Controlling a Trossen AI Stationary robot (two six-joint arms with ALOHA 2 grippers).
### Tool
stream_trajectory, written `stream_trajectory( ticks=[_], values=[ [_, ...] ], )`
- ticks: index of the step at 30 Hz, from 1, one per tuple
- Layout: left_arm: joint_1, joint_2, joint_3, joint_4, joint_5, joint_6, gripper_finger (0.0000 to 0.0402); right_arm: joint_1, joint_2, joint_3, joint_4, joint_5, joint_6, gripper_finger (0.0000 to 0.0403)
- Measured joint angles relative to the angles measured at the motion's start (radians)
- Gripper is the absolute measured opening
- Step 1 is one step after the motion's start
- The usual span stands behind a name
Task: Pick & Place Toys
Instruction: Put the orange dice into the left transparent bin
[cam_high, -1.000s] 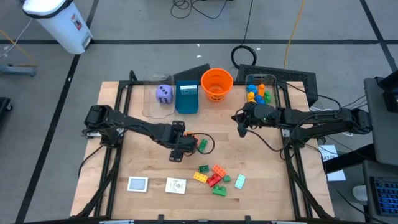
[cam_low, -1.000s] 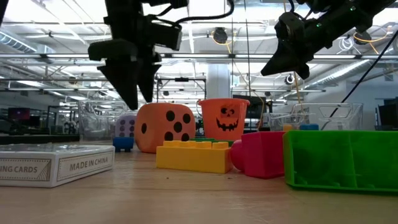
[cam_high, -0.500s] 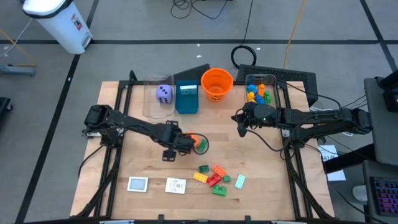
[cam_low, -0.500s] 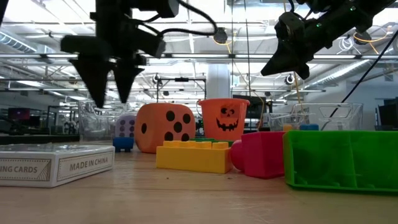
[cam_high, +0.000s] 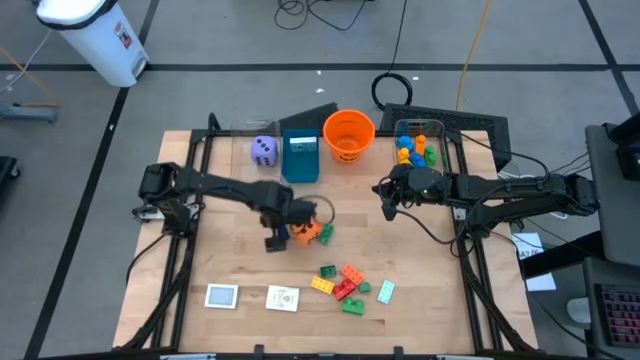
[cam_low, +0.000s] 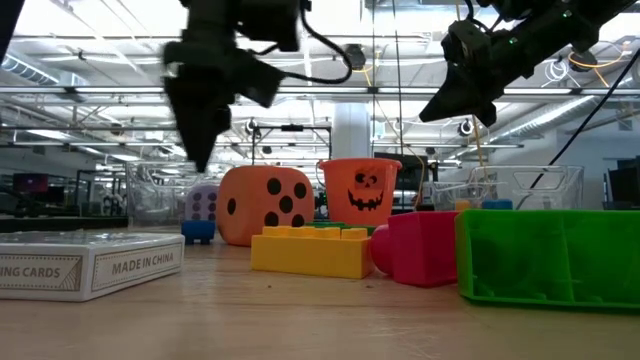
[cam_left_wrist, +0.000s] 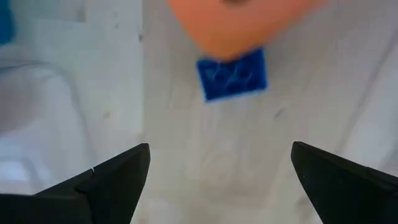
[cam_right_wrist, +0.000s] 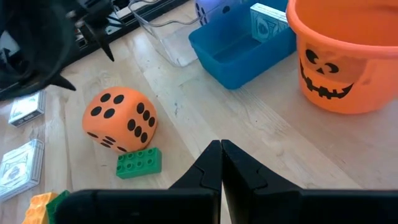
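Observation:
My left gripper (cam_high: 278, 240) hangs open and empty above the table, just left of the orange die (cam_high: 308, 232). In the left wrist view (cam_left_wrist: 221, 155) its fingers stand wide apart over bare wood, with a blue brick (cam_left_wrist: 232, 73) and the die (cam_left_wrist: 239, 25) beyond them. A green brick (cam_high: 326, 233) lies on the table beside the die. Several bricks (cam_high: 345, 285) lie in a heap near the front. Two flat white cards (cam_high: 222, 296) (cam_high: 283, 298) lie at the front left. The purple die (cam_high: 263, 150) sits in a clear bin. My right gripper (cam_high: 387, 207) is shut and empty, raised right of centre.
At the back stand a teal box (cam_high: 300, 158), the orange bucket (cam_high: 348, 135) and a clear bin (cam_high: 418, 148) holding several bricks. Bare wood lies between the die and the right gripper and along the table's left side.
My left gripper has shifted a little to the left above the table, turning as it went, and has stayed open. The orange die and the bricks have kept their places.

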Motion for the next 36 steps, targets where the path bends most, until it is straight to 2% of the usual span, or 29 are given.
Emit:
stream_trajectory(
  ticks=[6,12,17,22,31,36],
  values=[
    [0.132,0.0,0.043,0.135,0.195,-0.059,0.0399,0.0,0.0,0.0,0.0,0.0,0.0,0.0],
    [0.231,0.0,0.057,0.243,0.307,-0.109,0.0399,0.0,0.0,0.0,0.0,-0.002,0.007,0.0],
    [0.282,0.0,0.035,0.267,0.314,-0.151,0.0399,0.0,0.0,0.0,0.0,-0.002,0.018,0.0],
    [0.309,0.0,-0.001,0.269,0.364,-0.183,0.0399,0.0,0.0,0.0,0.0,-0.003,0.017,0.0],
    [0.286,0.0,-0.091,0.391,0.417,-0.266,0.0399,0.0,0.0,0.0,0.0,-0.003,0.008,0.0],
    [0.269,0.0,-0.118,0.439,0.414,-0.293,0.0399,0.0,0.0,0.0,0.0,-0.003,0.008,0.0]
  ],
)
